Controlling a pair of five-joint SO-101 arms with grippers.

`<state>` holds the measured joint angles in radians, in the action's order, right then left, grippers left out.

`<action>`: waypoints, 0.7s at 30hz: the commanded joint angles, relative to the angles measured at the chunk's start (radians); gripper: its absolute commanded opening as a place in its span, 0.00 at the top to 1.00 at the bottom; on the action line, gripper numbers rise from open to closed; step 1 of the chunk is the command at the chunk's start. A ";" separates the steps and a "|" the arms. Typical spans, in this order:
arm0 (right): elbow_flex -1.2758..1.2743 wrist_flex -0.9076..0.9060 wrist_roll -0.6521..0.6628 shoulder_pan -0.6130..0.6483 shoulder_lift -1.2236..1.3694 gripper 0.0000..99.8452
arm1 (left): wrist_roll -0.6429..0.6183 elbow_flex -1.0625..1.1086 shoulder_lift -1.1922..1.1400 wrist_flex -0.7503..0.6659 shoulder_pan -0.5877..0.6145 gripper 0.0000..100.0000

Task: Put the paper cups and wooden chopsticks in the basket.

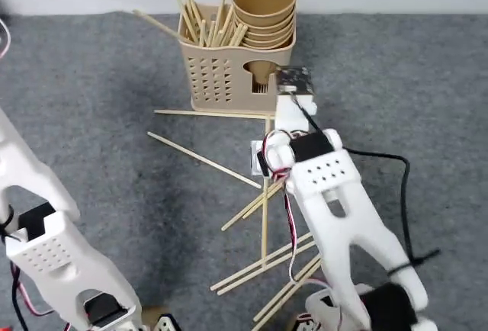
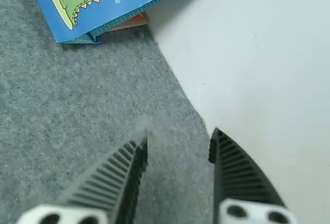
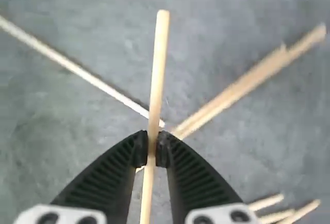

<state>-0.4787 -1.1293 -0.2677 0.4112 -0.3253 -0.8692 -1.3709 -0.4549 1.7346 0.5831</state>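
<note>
A beige slotted basket (image 1: 221,79) stands at the back of the grey mat, holding a stack of paper cups (image 1: 264,7) and a bunch of wooden chopsticks (image 1: 204,26). My right gripper (image 3: 152,149) is shut on one chopstick (image 3: 157,69), which runs straight out past the fingertips and crosses over other loose ones. From above, this chopstick (image 1: 264,232) lies lengthwise under the right arm (image 1: 324,175), just in front of the basket. My left gripper (image 2: 178,144) is open over bare mat beside a white wall, with nothing between its fingers.
Several loose chopsticks lie on the mat: one (image 1: 206,114) along the basket's front, one (image 1: 202,159) slanting left of the arm, a pair (image 1: 252,205) crossing, more (image 1: 263,266) near the front edge. A blue picture book (image 2: 103,2) lies by the wall.
</note>
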 commanded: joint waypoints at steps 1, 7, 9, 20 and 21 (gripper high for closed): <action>0.057 0.047 0.167 0.031 -0.145 0.99 | -0.009 -0.002 0.018 0.021 0.002 0.81; 0.055 0.360 0.233 0.140 -0.257 0.99 | -0.011 -0.002 0.018 0.021 0.000 0.81; 0.057 0.458 0.238 0.165 -0.257 0.99 | -0.011 -0.002 0.018 0.021 -0.002 0.81; 0.060 1.116 0.239 0.163 -0.159 0.99 | -0.011 -0.002 0.017 0.021 0.002 0.81; 0.061 1.159 0.239 0.163 -0.148 0.99 | -0.011 -0.002 0.017 0.021 0.002 0.81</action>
<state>-0.4787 -0.1320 -0.0391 0.5877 -0.4818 -0.8692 -1.3709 -0.4549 1.7346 0.5831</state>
